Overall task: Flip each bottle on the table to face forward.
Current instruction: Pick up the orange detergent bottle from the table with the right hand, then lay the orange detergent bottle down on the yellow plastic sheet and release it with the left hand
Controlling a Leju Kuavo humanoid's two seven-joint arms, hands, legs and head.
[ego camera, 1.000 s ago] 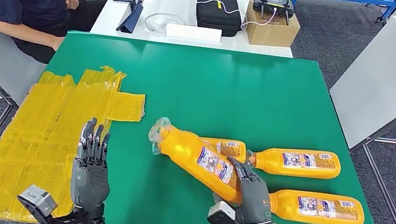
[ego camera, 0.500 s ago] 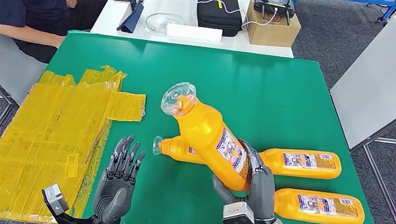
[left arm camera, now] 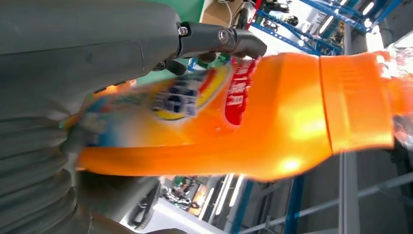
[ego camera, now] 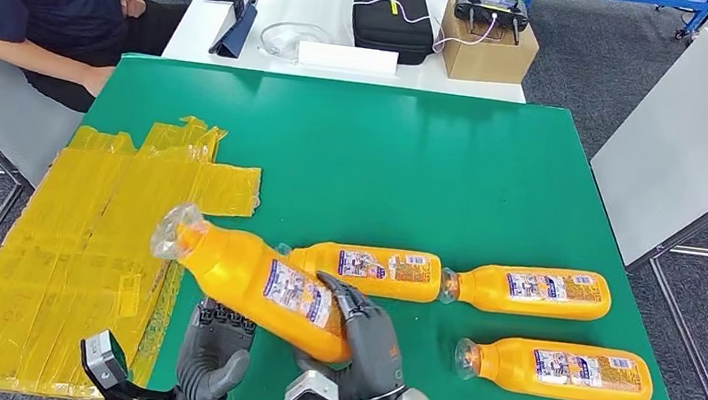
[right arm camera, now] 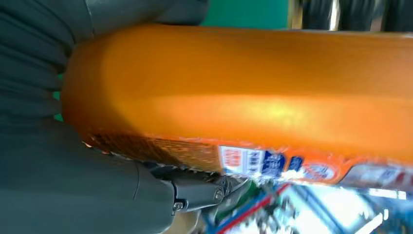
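My right hand point(ego camera: 365, 347) grips the base of an orange bottle point(ego camera: 255, 279) and holds it tilted above the green table point(ego camera: 385, 153), its clear-wrapped cap point(ego camera: 175, 230) pointing left. My left hand point(ego camera: 212, 353) is under the bottle's middle, its fingertips hidden behind it. In the left wrist view the bottle point(left arm camera: 272, 117) lies between a dark finger point(left arm camera: 219, 39) and the grey hand. The right wrist view has the bottle point(right arm camera: 243, 92) pressed against that hand. Three more orange bottles lie flat on their sides with labels up: one point(ego camera: 372, 268), one point(ego camera: 531, 289), one point(ego camera: 562, 372).
Yellow plastic sheets point(ego camera: 73, 249) cover the table's left part. A person point(ego camera: 40, 3) sits at the far left corner. Behind stands a white table point(ego camera: 332, 6) with a black case point(ego camera: 390, 23) and a cardboard box point(ego camera: 483, 52). Another white table point(ego camera: 700, 129) is at the right.
My right hand swung the held bottle from upright down to the left, cap now over the yellow sheets. My left hand came under the bottle.
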